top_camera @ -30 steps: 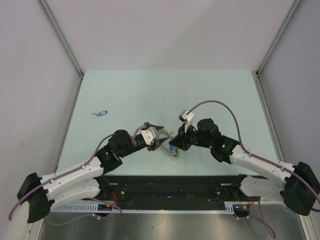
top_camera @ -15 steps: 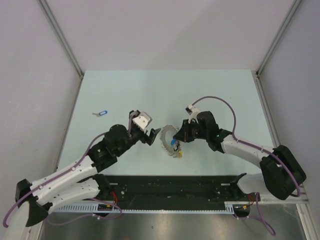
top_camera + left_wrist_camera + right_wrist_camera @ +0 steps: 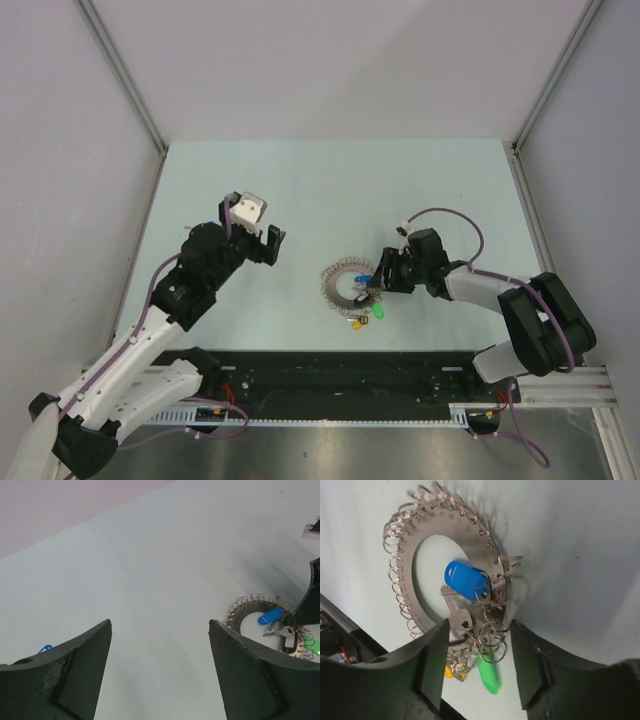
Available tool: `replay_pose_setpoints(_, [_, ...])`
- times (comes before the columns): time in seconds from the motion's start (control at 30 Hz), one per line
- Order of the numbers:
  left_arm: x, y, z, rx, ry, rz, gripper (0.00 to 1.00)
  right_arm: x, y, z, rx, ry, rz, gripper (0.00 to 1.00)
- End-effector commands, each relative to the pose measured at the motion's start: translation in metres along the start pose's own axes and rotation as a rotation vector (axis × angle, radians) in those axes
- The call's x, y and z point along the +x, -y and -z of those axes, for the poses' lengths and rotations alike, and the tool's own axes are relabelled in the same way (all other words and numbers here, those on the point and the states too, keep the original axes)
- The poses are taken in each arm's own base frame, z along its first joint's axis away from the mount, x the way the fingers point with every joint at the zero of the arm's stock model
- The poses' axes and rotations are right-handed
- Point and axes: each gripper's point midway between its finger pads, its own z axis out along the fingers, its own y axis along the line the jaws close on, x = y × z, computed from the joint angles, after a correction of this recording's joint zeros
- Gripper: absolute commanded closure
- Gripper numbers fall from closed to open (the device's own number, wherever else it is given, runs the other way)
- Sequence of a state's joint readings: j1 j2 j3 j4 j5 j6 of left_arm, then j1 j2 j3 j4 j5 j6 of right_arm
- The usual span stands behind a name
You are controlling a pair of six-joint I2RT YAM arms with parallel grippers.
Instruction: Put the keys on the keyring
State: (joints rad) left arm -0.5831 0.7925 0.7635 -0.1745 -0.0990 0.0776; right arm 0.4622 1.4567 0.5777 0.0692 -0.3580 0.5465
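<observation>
The keyring (image 3: 331, 284) lies flat on the table, right of centre; it is a silver disc edged with small wire loops (image 3: 451, 527). On its near-right side hang a blue key (image 3: 465, 580), a green key (image 3: 488, 676), a yellow key (image 3: 450, 670) and a bare silver key (image 3: 456, 615). My right gripper (image 3: 374, 284) stands open over that cluster, its fingers either side of the keys (image 3: 477, 645). Up and to the left of the ring, my left gripper (image 3: 270, 243) is open with nothing in it (image 3: 160, 622). From there the ring (image 3: 248, 607) shows at the right.
A bit of blue plastic (image 3: 45, 648) peeps out behind the left finger in the left wrist view. Grey walls enclose the pale table (image 3: 330, 180) at the back and sides. A black rail (image 3: 340, 370) runs along the near edge.
My left gripper opened wider and drew back up and to the left. The right gripper brought the ring down flat on the table and opened.
</observation>
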Motion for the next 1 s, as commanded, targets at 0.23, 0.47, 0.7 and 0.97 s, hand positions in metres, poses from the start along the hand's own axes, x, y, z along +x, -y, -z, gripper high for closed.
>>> replay_pose_setpoints(0.23, [0.003, -0.007, 0.001, 0.007, -0.022, 0.044, 0.11, -0.023, 0.009, 0.039, 0.124, 0.116, 0.153, 0.32])
replay_pose_setpoints(0.47, [0.008, -0.009, 0.008, -0.013, -0.025, 0.063, 0.07, -0.043, -0.009, 0.031, 0.2, 0.162, 0.299, 0.39])
replay_pose_setpoints(0.7, [0.018, -0.016, 0.008, -0.054, -0.045, 0.058, 0.07, -0.064, -0.009, 0.007, 0.269, 0.182, 0.382, 0.57])
replay_pose_setpoints(0.97, [0.022, -0.021, 0.007, -0.071, -0.055, 0.055, 0.07, -0.072, -0.017, -0.017, 0.251, 0.174, 0.435, 0.73])
